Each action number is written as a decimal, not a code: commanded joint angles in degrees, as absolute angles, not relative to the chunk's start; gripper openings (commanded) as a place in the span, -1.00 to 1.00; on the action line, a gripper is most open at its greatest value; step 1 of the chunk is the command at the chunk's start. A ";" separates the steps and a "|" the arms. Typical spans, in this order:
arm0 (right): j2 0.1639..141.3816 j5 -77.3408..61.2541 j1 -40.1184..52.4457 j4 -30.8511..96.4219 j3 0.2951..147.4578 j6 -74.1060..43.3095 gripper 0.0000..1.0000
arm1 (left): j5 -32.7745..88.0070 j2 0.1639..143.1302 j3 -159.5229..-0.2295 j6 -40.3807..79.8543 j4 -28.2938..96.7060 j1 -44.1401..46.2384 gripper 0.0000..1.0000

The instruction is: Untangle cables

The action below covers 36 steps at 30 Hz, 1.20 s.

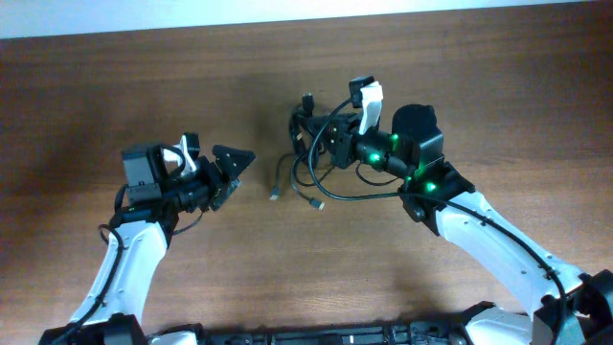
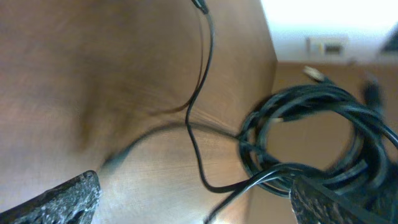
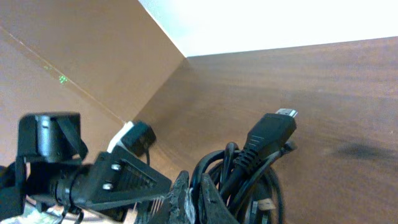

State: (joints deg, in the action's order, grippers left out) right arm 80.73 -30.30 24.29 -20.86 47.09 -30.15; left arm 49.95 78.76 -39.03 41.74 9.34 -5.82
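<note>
Since, in the air above the middle of the table, the right gripper [image 3: 191, 196] clamps the whole bunch of cables [image 3: 230, 171] while the left gripper [image 1: 235, 158] gapes empty (touching nothing), any pull could drag everything and tighten loops around the plug ends [image 1: 275, 195].

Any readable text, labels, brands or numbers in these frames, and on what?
None readable.
The pale wall plate in the left wrist view is too blurred to tell whether it carries markings.
The cables and the plug show no legible print.
</note>
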 commanded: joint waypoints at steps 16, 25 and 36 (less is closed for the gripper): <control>79.96 -61.78 19.49 -26.46 47.88 -56.69 -0.92 | 63.57 70.81 -43.27 -3.57 6.76 -0.49 0.57; 80.03 -59.18 19.53 -26.83 47.86 -55.77 -0.92 | 55.11 70.81 -43.22 -3.55 6.72 1.98 0.98; 80.62 -48.95 19.53 -26.57 47.86 -55.77 -0.92 | 45.98 70.81 -43.22 -3.55 6.70 2.00 0.98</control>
